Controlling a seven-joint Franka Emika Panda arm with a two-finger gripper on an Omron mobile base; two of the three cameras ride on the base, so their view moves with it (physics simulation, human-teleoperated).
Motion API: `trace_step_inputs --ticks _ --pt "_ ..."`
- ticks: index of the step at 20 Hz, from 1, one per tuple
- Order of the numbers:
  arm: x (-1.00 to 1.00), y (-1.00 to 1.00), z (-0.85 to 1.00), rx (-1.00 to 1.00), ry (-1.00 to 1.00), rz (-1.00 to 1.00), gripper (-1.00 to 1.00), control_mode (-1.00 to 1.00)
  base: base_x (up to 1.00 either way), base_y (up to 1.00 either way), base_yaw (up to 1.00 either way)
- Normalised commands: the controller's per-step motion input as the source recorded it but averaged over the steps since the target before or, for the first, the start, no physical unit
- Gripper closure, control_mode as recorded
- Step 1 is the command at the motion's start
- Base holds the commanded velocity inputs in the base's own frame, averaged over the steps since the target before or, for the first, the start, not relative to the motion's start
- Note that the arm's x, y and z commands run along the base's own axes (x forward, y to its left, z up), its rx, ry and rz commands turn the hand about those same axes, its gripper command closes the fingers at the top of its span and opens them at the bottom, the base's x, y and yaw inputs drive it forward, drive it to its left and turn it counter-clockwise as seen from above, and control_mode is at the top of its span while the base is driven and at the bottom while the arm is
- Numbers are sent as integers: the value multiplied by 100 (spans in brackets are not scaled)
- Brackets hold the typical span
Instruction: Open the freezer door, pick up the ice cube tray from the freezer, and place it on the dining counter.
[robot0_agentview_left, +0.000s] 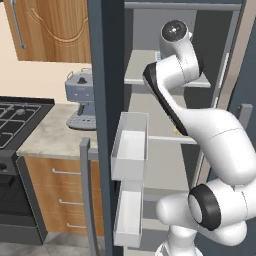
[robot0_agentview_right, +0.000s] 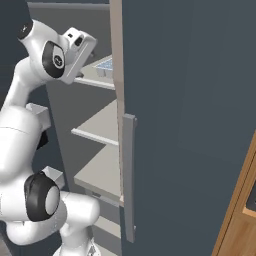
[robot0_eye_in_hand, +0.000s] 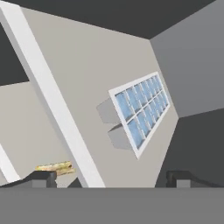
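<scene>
The freezer door (robot0_agentview_left: 106, 75) stands swung open to the left, its white inner bins (robot0_agentview_left: 129, 150) facing the freezer (robot0_agentview_left: 165, 95) and its grey bar handle (robot0_agentview_left: 85, 195) at the outer edge. The ice cube tray (robot0_eye_in_hand: 141, 111), white with pale-blue cells, lies flat on an upper light grey shelf (robot0_eye_in_hand: 78, 78); its near corner shows as the ice cube tray (robot0_agentview_right: 105, 64) past the door edge. My gripper (robot0_eye_in_hand: 109, 179) is open, a little short of the tray and apart from it, fingertips (robot0_eye_in_hand: 41, 178) spread wide. My hand (robot0_agentview_right: 80, 47) reaches in at that shelf's height.
The plain grey fridge door (robot0_agentview_right: 190, 110) with its handle (robot0_agentview_right: 128, 175) stays closed on the right. A tan food piece (robot0_eye_in_hand: 54, 167) lies on the shelf below. A blue coffee machine (robot0_agentview_left: 80, 100) stands on the small marbled counter (robot0_agentview_left: 50, 137), beside a stove (robot0_agentview_left: 15, 117).
</scene>
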Motion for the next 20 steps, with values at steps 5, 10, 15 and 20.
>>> trace_step_inputs --ticks 5,10,15,20 --pt "34 -1 -7 0 0 0 -100 -100 0 0 0" --pt "33 -4 -11 0 0 0 -100 -100 0 0 0" --pt "27 -11 -6 0 0 0 -100 -100 0 0 0" --pt "19 -12 -1 0 0 0 -100 -100 0 0 0"
